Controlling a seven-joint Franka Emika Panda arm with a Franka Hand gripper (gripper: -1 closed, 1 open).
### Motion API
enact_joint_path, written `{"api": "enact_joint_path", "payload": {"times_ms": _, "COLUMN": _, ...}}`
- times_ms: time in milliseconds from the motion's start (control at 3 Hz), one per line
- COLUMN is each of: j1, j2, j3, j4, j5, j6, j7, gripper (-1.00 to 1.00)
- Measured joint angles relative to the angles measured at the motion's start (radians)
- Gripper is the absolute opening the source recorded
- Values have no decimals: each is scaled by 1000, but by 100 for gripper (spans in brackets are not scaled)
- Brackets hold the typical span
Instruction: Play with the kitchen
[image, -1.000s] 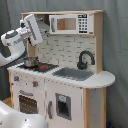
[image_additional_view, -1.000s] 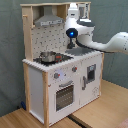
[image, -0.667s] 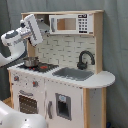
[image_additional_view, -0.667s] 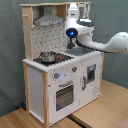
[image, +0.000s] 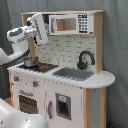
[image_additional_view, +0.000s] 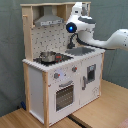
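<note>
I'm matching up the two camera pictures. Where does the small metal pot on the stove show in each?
First exterior view: the pot sits left of centre, on the stove's near-left part, below the robot arm.
Second exterior view: the pot sits left of centre, under the range hood.
Shared landmark: the sink, beside the stove.

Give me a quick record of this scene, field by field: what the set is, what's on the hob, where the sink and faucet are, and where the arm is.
set: toy kitchen, white with light-wood trim
hob: small metal pot on it
sink: grey sink beside the hob
faucet: black faucet behind the sink
upper shelf: microwave
range hood: range hood above the hob
lower front: oven door below the knobs
arm: raised, its gripper up by the top shelf in the first exterior view
</note>
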Motion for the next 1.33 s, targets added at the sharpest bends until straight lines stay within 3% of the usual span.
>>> {"api": "enact_joint_path", "payload": {"times_ms": 333, "j1": 21, "j2": 7, "j3": -5, "j4": -2, "j5": 0, "j6": -92, "j7": -34, "gripper": -100}}
{"api": "enact_joint_path", "payload": {"times_ms": 667, "j1": 79, "j2": 10, "j3": -51, "j4": -39, "j5": 0, "j6": -139, "j7": -79, "gripper": -100}}
{"api": "enact_joint_path", "payload": {"times_ms": 1333, "j1": 204, "j2": 9, "j3": -127, "j4": -189, "j5": -9, "j6": -139, "j7": -96, "gripper": -100}}
